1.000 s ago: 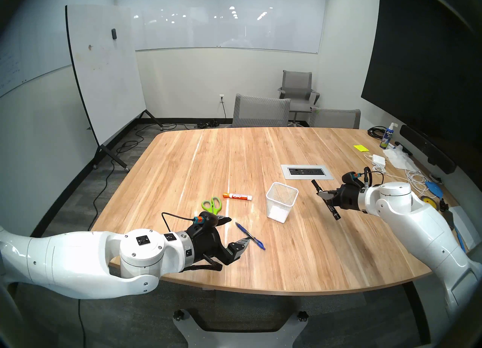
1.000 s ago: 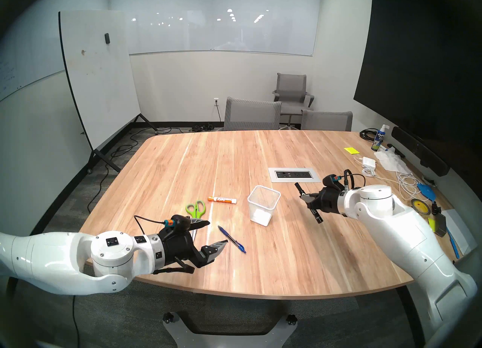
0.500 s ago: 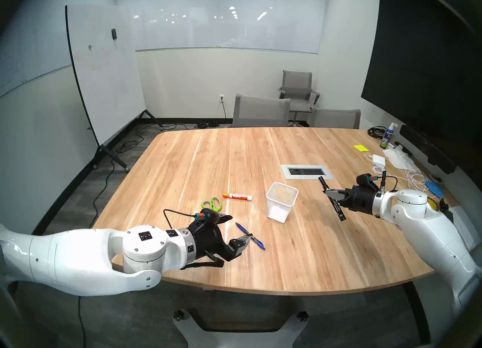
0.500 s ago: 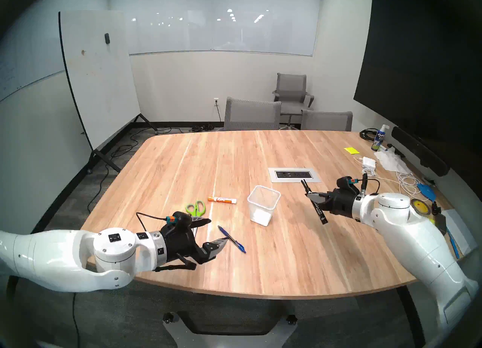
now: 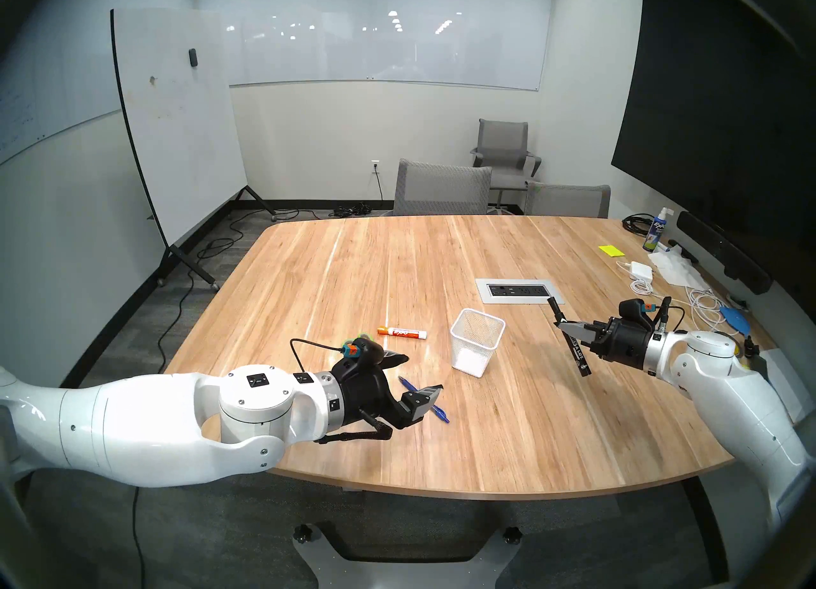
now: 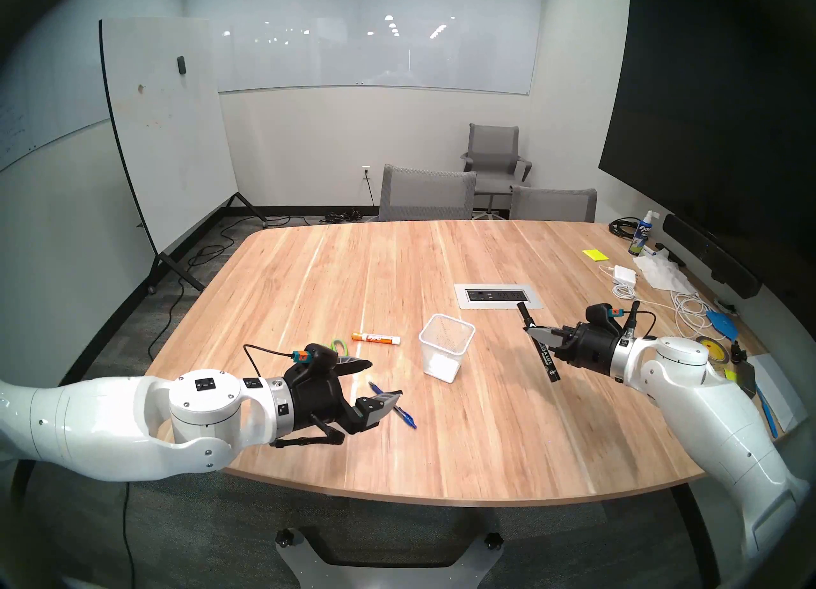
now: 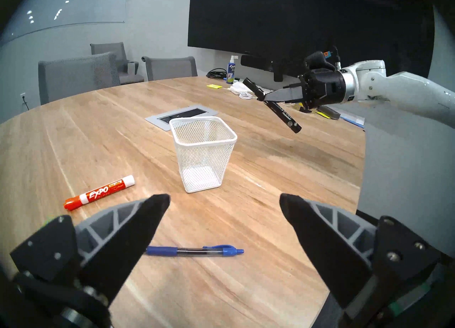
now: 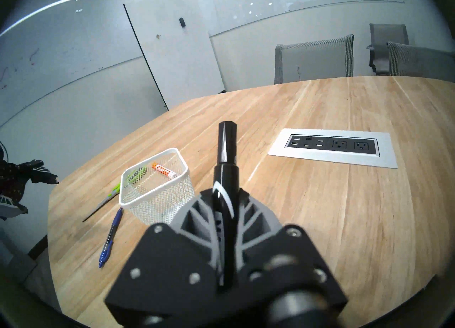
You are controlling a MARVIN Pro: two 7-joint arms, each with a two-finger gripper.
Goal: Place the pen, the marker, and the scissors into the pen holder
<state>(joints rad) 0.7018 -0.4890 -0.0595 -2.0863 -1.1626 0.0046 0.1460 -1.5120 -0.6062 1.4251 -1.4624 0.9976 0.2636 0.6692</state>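
The white mesh pen holder (image 5: 477, 347) stands upright mid-table with nothing in it. My right gripper (image 5: 561, 324) hovers to its right, shut on a black marker (image 5: 576, 351) that slants down toward me, cap end up (image 8: 225, 148). An orange marker (image 5: 402, 333) lies to the left of the holder. The blue pen (image 7: 194, 250) lies flat just below and between the fingers of my open left gripper (image 7: 224, 198), which hangs above the table. The green-handled scissors (image 8: 115, 189) lie to the left of the holder, mostly hidden behind my left gripper in the head views.
A recessed power outlet panel (image 5: 520, 290) sits behind the holder. Cables, a charger, a spray bottle (image 5: 655, 230), sticky notes and tape clutter the table's right edge. Grey chairs (image 5: 441, 188) stand at the far side.
My left arm has reached forward and right, so its open fingers now straddle the pen and cover the scissors. My right arm has drawn back to the right with the black marker.
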